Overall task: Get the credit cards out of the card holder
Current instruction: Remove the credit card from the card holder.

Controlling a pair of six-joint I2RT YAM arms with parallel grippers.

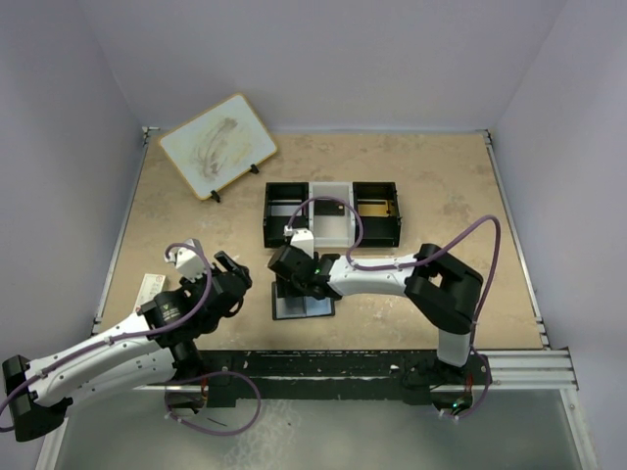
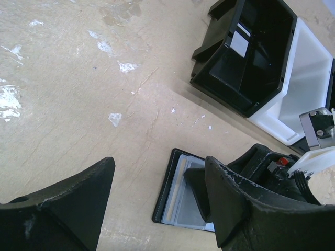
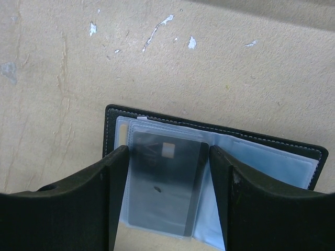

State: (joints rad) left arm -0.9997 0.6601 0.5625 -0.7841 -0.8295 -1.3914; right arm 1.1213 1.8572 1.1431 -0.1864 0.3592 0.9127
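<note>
Right gripper (image 3: 168, 151), released, is straddling the card (image 3: 162, 188) in the holder (image 3: 157, 116); left gripper (image 2: 157, 164) is hovering released; next likely needs pinching, sliding it out.

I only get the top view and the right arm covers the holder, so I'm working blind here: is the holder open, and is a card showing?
Observer: Yes, the holder lies open on the table, pale sleeves facing up.
Operator: Any card?
Observer: A dark card shows on its left half, between the fingers of the right gripper. The jaws are open, one finger at each side of the card.
Operator: And the left gripper?
Observer: The left gripper is open too, over bare table just beside the holder's edge, holding nothing.
</note>
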